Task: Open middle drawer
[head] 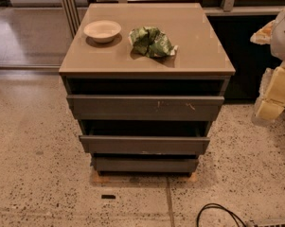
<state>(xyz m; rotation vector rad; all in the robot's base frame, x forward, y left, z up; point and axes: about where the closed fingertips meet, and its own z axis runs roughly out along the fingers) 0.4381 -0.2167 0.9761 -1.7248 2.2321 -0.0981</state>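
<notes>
A dark grey-brown cabinet (pixel 146 41) stands on the speckled floor with three handle-less drawer fronts stacked one above another. The middle drawer (pixel 144 144) has a plain flat front, and a strip of its dark interior shows above the front. Above it is the larger front with pale orange scratches (pixel 144 107). Below it is the shortest front (pixel 144 164). My gripper (pixel 273 96), with white and pale yellow parts, is at the right edge of the view. It is off to the right of the cabinet, higher than the cabinet top, and touches nothing.
A white bowl (pixel 102 30) and a crumpled green bag (pixel 151 42) lie on the cabinet top. A black cable (pixel 218 212) loops on the floor at the front right. A small dark object (pixel 108 196) lies on the floor in front of the cabinet. Window frames run behind the cabinet.
</notes>
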